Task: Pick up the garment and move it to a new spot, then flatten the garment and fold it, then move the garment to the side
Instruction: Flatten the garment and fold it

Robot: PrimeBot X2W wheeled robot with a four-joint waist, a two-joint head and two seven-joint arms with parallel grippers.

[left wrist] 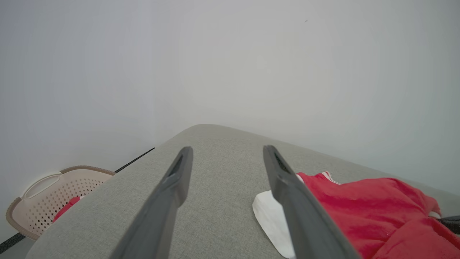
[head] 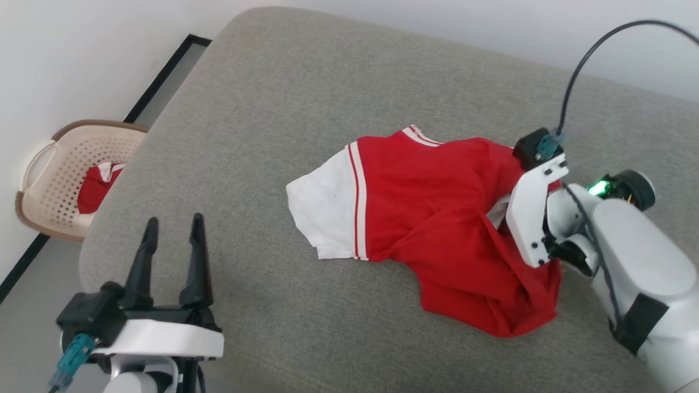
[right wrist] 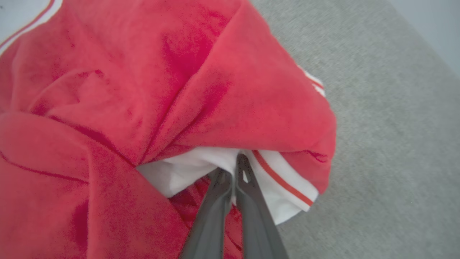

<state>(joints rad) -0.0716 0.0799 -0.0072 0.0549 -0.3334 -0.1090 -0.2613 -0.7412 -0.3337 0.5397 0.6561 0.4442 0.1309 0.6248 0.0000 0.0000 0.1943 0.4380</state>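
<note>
Slippage is our main worry: our right gripper (right wrist: pixel 233 169) is clamped on a bunched fold of the garment (right wrist: pixel 143 72) at one white sleeve (right wrist: pixel 276 201), and only its tips seem to bite cloth, so a quick lift could pull it free. The garment lies crumpled on the grey padded surface (head: pixel 262 98), toward its right, the other sleeve (head: pixel 322 213) spread flat. Most of the body is piled up, so we judge that hauling by the sleeve alone may twist it further and make flattening harder. Our left gripper (head: pixel 174 219) hovers with fingers apart, holding nothing, near the front-left corner
</note>
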